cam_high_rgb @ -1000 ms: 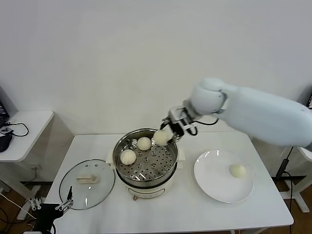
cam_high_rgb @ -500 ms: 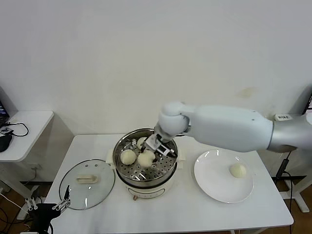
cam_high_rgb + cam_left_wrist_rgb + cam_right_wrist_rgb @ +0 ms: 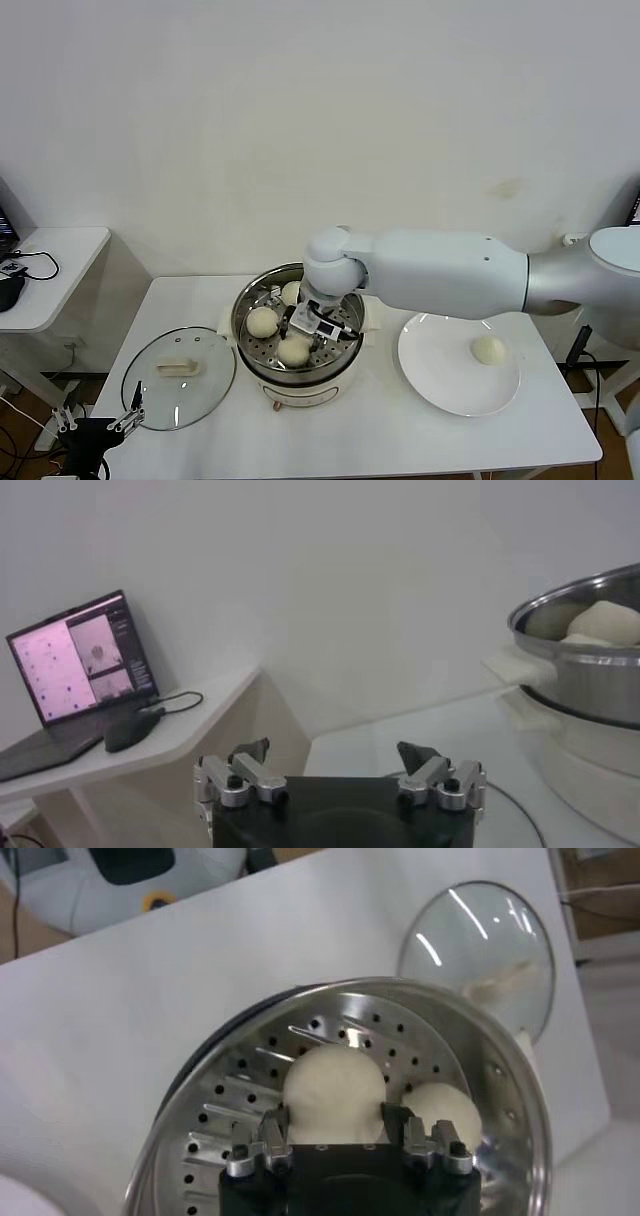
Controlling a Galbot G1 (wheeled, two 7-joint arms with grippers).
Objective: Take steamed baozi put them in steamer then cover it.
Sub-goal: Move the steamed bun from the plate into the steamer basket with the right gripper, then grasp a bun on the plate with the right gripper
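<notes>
My right gripper (image 3: 336,1136) grips a steamed baozi (image 3: 334,1092) low over the steamer's (image 3: 248,300) perforated tray (image 3: 250,1088) — I should set it down clear of its neighbour, then release gently. Left gripper (image 3: 338,768) waits open, parked.

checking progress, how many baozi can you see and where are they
4. Three are in the steamer: one at its left side, one at the back, and one at the front between the right gripper's fingers. The fourth sits on the white plate.
</notes>
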